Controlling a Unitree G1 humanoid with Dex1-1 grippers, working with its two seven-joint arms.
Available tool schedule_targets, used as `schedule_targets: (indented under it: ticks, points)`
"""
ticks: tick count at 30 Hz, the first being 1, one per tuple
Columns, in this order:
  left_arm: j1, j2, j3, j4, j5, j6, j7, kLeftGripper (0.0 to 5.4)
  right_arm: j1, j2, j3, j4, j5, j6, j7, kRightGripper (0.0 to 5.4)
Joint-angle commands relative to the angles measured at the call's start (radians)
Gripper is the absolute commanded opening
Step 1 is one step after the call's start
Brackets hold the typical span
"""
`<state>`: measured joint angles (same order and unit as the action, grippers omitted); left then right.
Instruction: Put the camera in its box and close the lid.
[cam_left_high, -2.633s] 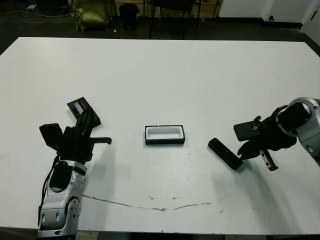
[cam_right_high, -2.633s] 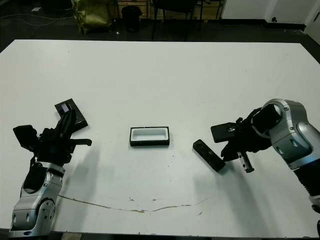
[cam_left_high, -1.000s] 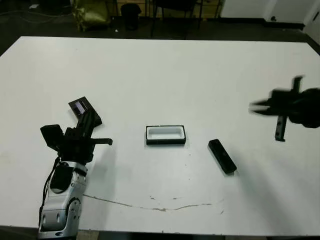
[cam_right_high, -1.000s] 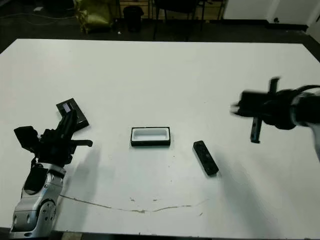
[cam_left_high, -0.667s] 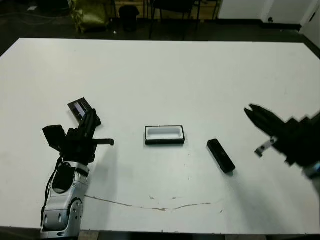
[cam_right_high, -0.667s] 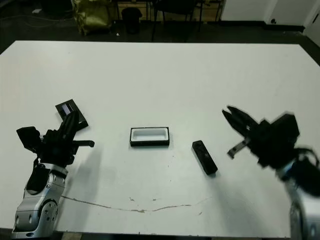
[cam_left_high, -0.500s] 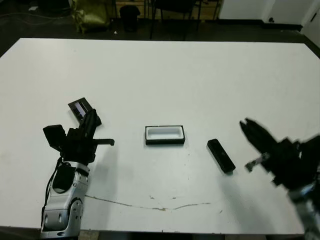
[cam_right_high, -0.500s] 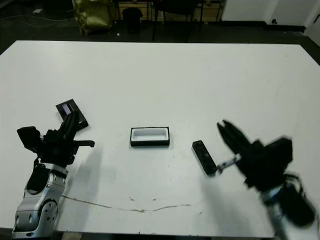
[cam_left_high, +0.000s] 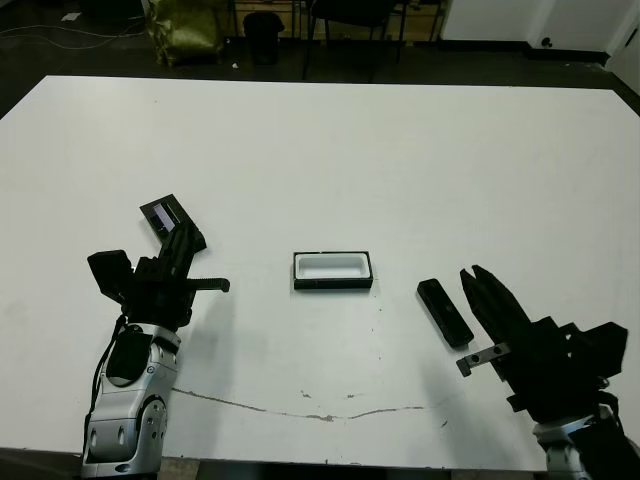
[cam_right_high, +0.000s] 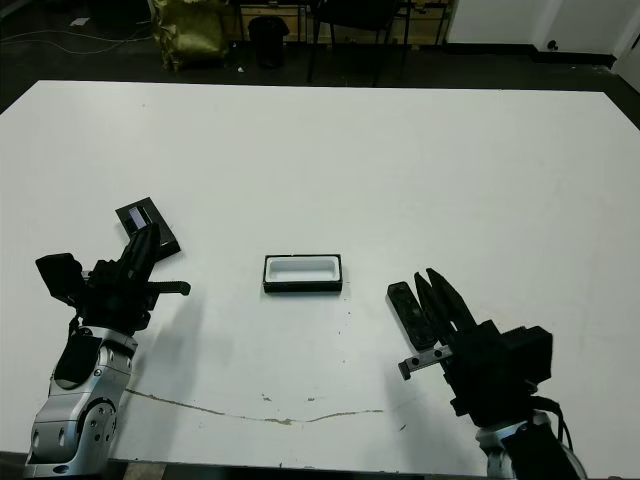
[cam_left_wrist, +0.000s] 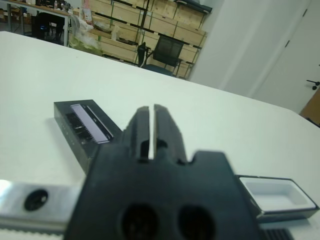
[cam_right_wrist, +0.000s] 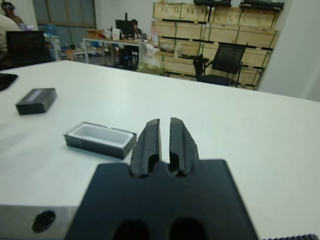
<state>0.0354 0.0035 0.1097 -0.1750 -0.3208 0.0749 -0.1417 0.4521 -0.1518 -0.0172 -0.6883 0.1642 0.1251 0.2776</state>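
Note:
The box (cam_left_high: 332, 270) lies open at the table's middle, its white lining showing and nothing inside. The black bar-shaped camera (cam_left_high: 444, 312) lies flat to its right, angled. My right gripper (cam_left_high: 471, 272) is low over the table just right of the camera, shut and holding nothing, apart from it. The right wrist view shows its fingers (cam_right_wrist: 150, 135) pointing past the box (cam_right_wrist: 100, 138); the camera is hidden there. The lid (cam_left_high: 165, 215) lies at the left, window up. My left gripper (cam_left_high: 188, 233) is shut and empty, with its tips over the lid's near end.
The white table (cam_left_high: 320, 150) has a thin cracked line (cam_left_high: 320, 416) near its front edge. Chairs and a bag stand beyond the far edge. Shelves of crates, an office chair (cam_right_wrist: 222, 62) and a seated person (cam_right_wrist: 135, 27) show far behind.
My right arm has swung from the right side up and toward the table's front, its fingertips now beside the camera. The left arm, lid and box have stayed put; the camera has turned a little.

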Motion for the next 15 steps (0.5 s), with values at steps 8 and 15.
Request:
schedule_targets:
  ticks: [8, 15]
  points:
    - [0.01, 0.004, 0.005, 0.002, -0.001, 0.031, 0.009, 0.02, 0.048, -0.001, 0.014, 0.101, -0.039, -0.055, -0.038, 0.0]
    - [0.012, 0.009, 0.008, 0.001, 0.0, 0.027, 0.001, 0.0, 0.05, -0.039, 0.009, 0.056, -0.024, 0.061, -0.025, 0.2]
